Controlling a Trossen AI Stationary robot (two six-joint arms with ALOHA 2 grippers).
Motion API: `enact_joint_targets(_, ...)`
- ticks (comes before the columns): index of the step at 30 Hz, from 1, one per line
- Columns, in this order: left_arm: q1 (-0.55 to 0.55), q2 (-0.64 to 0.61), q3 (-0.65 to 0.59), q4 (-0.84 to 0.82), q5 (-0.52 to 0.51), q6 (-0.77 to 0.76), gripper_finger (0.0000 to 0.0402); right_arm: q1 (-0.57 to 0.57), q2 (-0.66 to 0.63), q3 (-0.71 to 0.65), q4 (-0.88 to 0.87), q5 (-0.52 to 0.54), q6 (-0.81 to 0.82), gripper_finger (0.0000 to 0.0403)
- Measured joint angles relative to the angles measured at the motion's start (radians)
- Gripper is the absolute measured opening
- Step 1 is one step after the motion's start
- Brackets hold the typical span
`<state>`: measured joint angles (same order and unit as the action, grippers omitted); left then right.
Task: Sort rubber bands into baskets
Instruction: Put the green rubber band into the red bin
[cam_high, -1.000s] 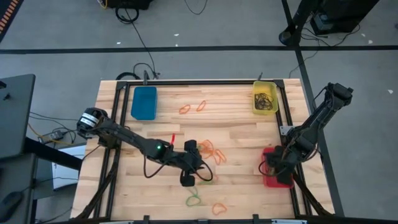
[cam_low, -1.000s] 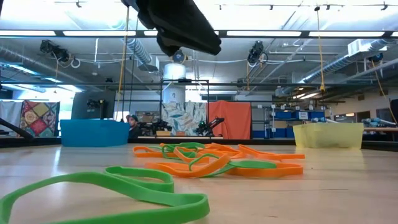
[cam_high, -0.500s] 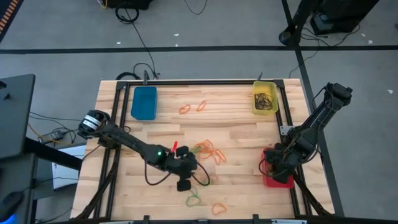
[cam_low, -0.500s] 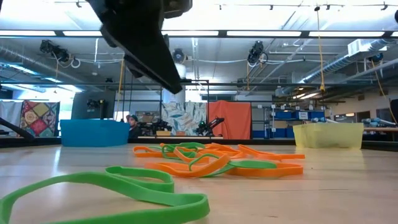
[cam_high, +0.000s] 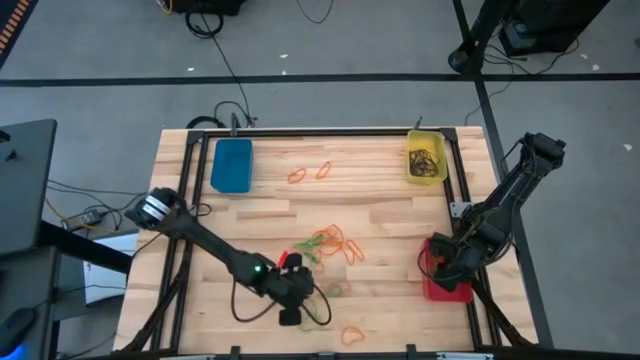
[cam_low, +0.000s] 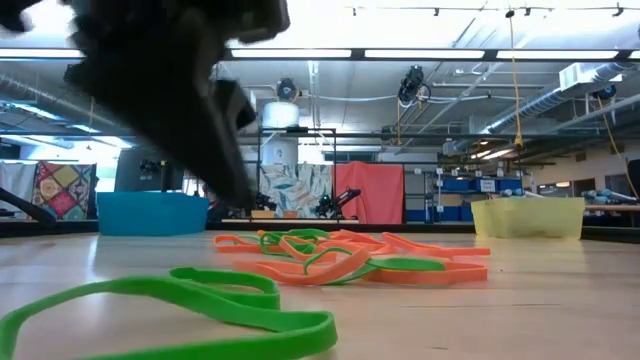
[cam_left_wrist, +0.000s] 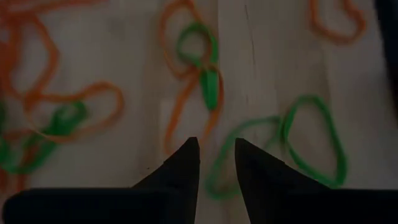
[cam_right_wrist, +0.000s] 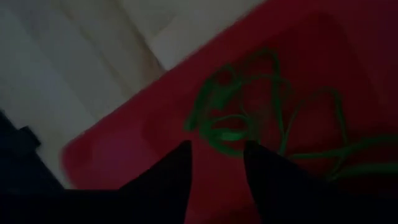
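Orange and green rubber bands (cam_high: 330, 242) lie in a loose heap mid-table. My left gripper (cam_high: 292, 310) hangs low near the front edge, open by a narrow gap (cam_left_wrist: 216, 148), over one end of a green rubber band (cam_left_wrist: 311, 143) lying flat on the wood. Whether it touches the band, I cannot tell. My right gripper (cam_high: 447, 268) is open (cam_right_wrist: 217, 152) over the red basket (cam_high: 436, 290), which has green bands (cam_right_wrist: 249, 124) on its floor. The blue basket (cam_high: 231, 165) and the yellow basket (cam_high: 426, 160), which holds dark bands, stand at the far edge.
Two orange bands (cam_high: 310, 173) lie between the far baskets and one orange band (cam_high: 352, 335) lies at the near edge. A black cable (cam_high: 322, 300) loops beside my left gripper. A black frame rail (cam_high: 330, 130) borders the table.
My left gripper has moved from the heap toward the table's near edge and down, ending low over the green band at the front. My right arm has stayed over the red basket.
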<state>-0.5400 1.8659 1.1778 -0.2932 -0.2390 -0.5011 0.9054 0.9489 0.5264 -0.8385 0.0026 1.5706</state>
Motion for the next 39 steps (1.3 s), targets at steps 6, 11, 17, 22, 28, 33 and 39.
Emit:
enact_joint_targets(6, -0.013, 0.058, 0.0, -0.06, -0.001, -0.05, 0.0108, 0.015, 0.0, 0.1, -0.102, 0.061, -0.013, 0.0142)
enact_joint_targets(11, -0.012, 0.057, 0.0, -0.104, -0.004, -0.055, 0.0108, 0.018, -0.001, 0.181, -0.143, 0.232, -0.025, 0.0131)
enact_joint_targets(17, -0.012, 0.087, 0.0, -0.037, 0.056, -0.024, 0.0088, 0.012, 0.001, 0.191, -0.065, 0.532, -0.135, 0.0126)
enact_joint_targets(22, -0.006, 0.113, 0.0, 0.002, 0.081, 0.007, 0.0042, -0.013, 0.012, 0.157, 0.184, 0.807, -0.386, 0.0126)
enact_joint_targets(28, 0.012, 0.077, -0.004, -0.007, 0.067, 0.063, 0.0006, -0.109, 0.059, 0.129, 0.563, 0.93, -0.855, 0.0126)
enact_joint_targets(33, 0.078, 0.058, -0.005, 0.047, 0.066, 0.163, 0.0003, -0.256, 0.143, 0.123, 0.654, 0.887, -1.021, 0.0126)
enact_joint_targets(39, 0.18, 0.049, -0.006, 0.073, 0.104, 0.181, 0.0002, -0.465, 0.219, 0.122, 0.665, 0.746, -1.109, 0.0126)
